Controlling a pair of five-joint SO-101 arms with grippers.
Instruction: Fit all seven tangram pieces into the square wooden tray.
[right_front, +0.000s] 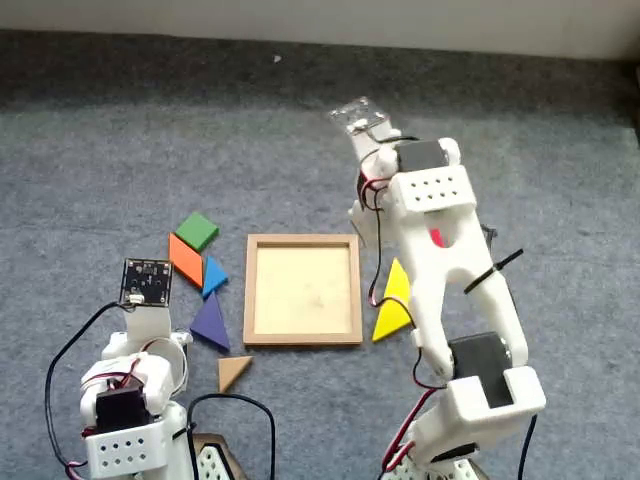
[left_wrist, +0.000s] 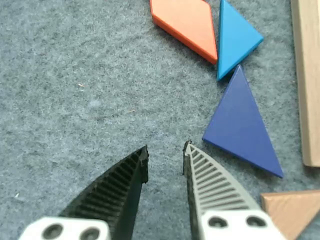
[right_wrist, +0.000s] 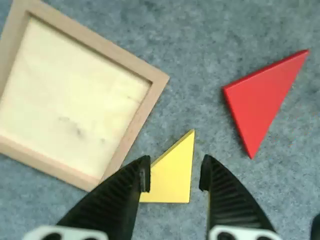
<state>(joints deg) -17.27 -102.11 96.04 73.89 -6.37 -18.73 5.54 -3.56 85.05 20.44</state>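
The square wooden tray (right_front: 302, 240) lies flat on the grey carpet with nothing in it. To its left lie a green square (right_front: 197, 230), an orange parallelogram (right_front: 185, 259), a light blue triangle (right_front: 213, 275), a dark blue triangle (right_front: 211, 322) and a tan triangle (right_front: 234, 371). A yellow triangle (right_front: 393, 303) lies to its right. A red triangle (right_wrist: 262, 97) lies farther off. My left gripper (left_wrist: 166, 152) is open above bare carpet, just beside the dark blue triangle (left_wrist: 242, 125). My right gripper (right_wrist: 175, 167) hangs open over the yellow triangle (right_wrist: 174, 170), beside the tray's rim (right_wrist: 155, 95).
The left arm's base (right_front: 125, 420) sits at the front left, with its cable looping over the carpet. The right arm (right_front: 450, 270) stretches along the tray's right side and covers most of the red triangle in the high view. A dark strip borders the carpet at the back.
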